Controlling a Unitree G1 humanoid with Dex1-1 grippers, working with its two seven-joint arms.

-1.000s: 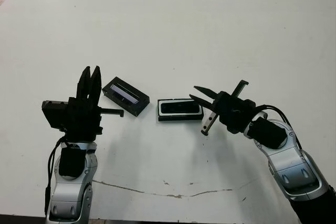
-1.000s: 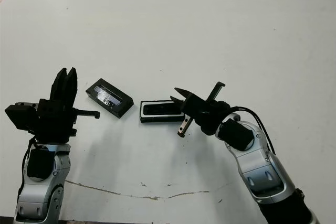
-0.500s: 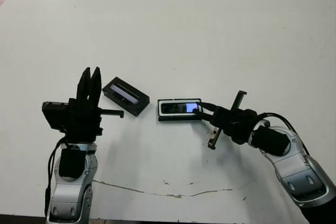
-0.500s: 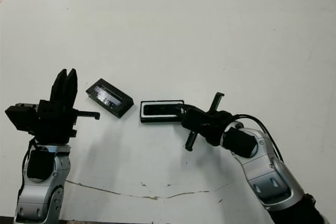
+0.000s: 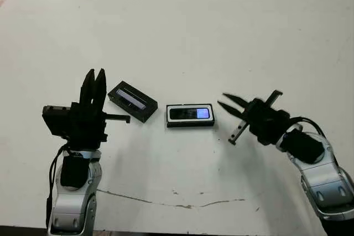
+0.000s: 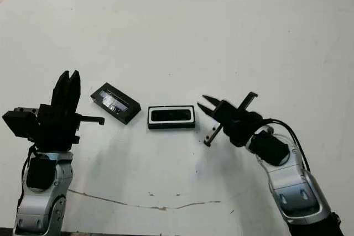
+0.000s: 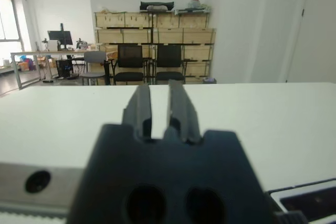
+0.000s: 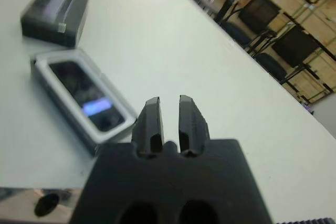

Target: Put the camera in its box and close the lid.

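**Camera seated in box, lid off to one side**

The white table (image 5: 221, 37) fills the head views; a thin dark crack runs along its near edge. Through the left wrist view a room shows beyond the table: black chairs, wooden crates stacked on shelving, a desk with a monitor.

The box (image 5: 190, 115) lies flat near the table's centre, long side across. The camera (image 5: 189, 114) rests inside it, screen up, with a bluish-white patch lit toward the right end and the white lining showing all round.

The lid (image 5: 132, 101) lies on the table at 10 o'clock from the box, just beside it but apart, turned at an angle, pale strip up.

The right gripper (image 5: 229, 103) sits at 3 o'clock from the box, near it and clear of it, its fingers (image 8: 153, 121) pointing toward the box with a narrow gap between them and nothing held.

The left gripper (image 5: 94, 84) stands at 9 o'clock from the lid, fingers pointing forward, pressed nearly together, empty.
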